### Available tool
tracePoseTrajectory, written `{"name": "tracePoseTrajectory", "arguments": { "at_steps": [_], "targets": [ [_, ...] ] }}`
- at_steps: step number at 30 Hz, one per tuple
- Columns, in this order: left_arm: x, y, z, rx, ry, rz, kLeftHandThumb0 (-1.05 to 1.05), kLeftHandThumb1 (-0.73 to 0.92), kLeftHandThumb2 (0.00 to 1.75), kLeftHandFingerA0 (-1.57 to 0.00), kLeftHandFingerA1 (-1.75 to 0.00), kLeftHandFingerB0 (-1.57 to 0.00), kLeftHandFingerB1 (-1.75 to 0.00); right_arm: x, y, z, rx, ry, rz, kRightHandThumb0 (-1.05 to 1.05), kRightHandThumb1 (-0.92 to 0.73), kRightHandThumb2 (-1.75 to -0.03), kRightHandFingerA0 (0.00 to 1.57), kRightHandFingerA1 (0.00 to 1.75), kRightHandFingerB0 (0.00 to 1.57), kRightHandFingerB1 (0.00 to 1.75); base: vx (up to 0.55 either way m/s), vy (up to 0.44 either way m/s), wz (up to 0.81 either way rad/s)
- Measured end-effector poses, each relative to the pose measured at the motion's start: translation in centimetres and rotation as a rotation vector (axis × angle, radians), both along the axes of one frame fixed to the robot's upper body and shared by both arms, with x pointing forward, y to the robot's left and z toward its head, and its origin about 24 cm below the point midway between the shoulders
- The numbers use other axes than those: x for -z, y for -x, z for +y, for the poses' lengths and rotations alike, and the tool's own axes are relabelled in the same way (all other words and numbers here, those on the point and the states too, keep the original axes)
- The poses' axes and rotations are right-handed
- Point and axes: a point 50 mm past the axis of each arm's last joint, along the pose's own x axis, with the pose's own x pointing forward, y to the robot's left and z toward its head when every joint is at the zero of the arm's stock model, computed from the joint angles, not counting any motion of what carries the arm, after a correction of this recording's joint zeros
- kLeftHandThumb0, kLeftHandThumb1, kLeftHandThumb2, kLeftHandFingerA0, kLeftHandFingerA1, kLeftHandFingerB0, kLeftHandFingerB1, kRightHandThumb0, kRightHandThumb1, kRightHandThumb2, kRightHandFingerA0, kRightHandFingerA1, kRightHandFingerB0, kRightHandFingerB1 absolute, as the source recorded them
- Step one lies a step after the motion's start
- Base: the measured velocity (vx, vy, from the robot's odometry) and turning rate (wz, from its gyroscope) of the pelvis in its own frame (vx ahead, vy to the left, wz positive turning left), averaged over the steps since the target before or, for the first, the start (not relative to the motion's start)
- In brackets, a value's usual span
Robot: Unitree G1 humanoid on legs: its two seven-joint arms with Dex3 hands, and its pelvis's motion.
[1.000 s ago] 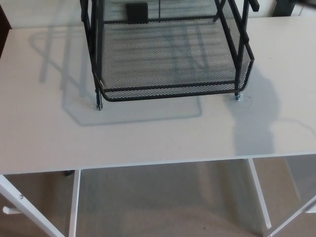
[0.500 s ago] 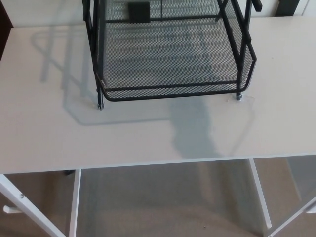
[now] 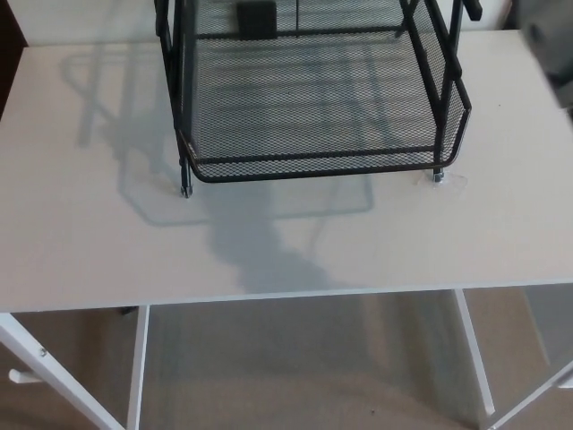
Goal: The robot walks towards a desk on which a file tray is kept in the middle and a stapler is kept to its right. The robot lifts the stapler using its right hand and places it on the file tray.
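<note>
Soft, even room light falls on the white desk (image 3: pixel 81 242), bright but without glare. The file tray (image 3: pixel 322 167) throws a faint grid shadow (image 3: pixel 98 107) leftward and forward, so the light comes from behind and to the right. A darker blobby shadow (image 3: pixel 255 255) lies near the front edge. The grey smear (image 3: pixel 548 40) at top right is blurred beyond telling.

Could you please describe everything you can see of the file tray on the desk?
The file tray is black metal: fine mesh floor and walls framed by thin bars, with posts rising past the picture's top edge. It stands level on small feet on the white desk, its low front lip toward the camera. A small dark block shows at its back, too unclear to name.
</note>
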Motion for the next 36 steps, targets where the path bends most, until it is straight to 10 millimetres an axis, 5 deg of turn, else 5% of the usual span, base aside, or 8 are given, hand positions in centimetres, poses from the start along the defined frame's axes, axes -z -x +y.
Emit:
{"name": "tracePoseTrajectory", "arguments": {
  "at_steps": [2, 4, 9, 14, 21, 32, 34, 36],
  "targets": [
    [0.1, -0.2, -0.2, 0.011, 0.003, -0.007, -0.59, 0.75, 0.63, -0.74, -0.56, -0.52, -0.46, 1.3, -0.3, 0.8, -0.006, 0.025, 0.041, -0.42, -0.72, -0.59, 0.72, 1.75, 0.62, 1.42, 0.00, 0.000, 0.00],
    [0.1, -0.2, -0.3, 0.016, 0.005, -0.007, -0.60, 0.74, 0.63, -0.75, -0.57, -0.55, -0.47, 2.2, -0.4, 1.2, -0.013, 0.039, 0.075, -0.38, -0.78, -0.63, 0.64, 0.82, 0.60, 0.57, 0.00, 0.000, 0.00],
    [0.2, -0.7, -0.5, 0.029, 0.008, -0.019, -0.60, 0.74, 0.62, -0.73, -0.57, -0.53, -0.47, 4.1, -0.3, 3.1, -0.019, 0.079, 0.163, -0.35, -0.82, -0.64, 0.61, 0.70, 0.54, 0.47, 0.00, 0.000, 0.00],
    [0.1, -0.8, -0.6, 0.037, 0.008, -0.025, -0.57, 0.76, 0.62, -0.72, -0.55, -0.54, -0.47, 6.3, -0.3, 3.4, -0.009, 0.146, 0.236, -0.34, -0.63, -0.66, 0.69, 1.40, 0.59, 1.01, 0.00, 0.000, 0.00],
    [0.2, -0.9, -0.6, 0.035, 0.010, -0.026, -0.58, 0.73, 0.62, -0.77, -0.59, -0.54, -0.47, 8.8, -0.4, 3.0, 0.010, 0.222, 0.294, -0.34, -0.66, -0.60, 0.63, 1.01, 0.62, 0.61, 0.00, 0.000, 0.00],
    [0.3, -0.4, -0.8, 0.033, 0.014, -0.017, -0.59, 0.74, 0.63, -0.72, -0.58, -0.50, -0.45, 9.7, 0.3, 2.9, -0.015, 0.153, 0.234, -0.33, -0.69, -0.62, 0.66, 1.34, 0.37, 0.41, 0.00, 0.000, 0.00],
    [0.3, -0.2, -0.8, 0.027, 0.016, -0.014, -0.59, 0.72, 0.61, -0.76, -0.58, -0.50, -0.44, 9.7, 0.4, 2.8, -0.020, 0.168, 0.217, -0.79, -0.49, -0.84, 0.00, 0.14, 0.00, 0.15, 0.00, 0.000, 0.00],
    [0.4, -0.1, -0.7, 0.021, 0.017, -0.010, -0.60, 0.72, 0.62, -0.76, -0.58, -0.52, -0.46, 9.3, 0.3, 2.2, -0.007, 0.240, 0.194, -0.94, -0.56, -0.85, 0.00, 0.03, 0.00, 0.01, 0.00, 0.000, 0.00]
  ]
}}
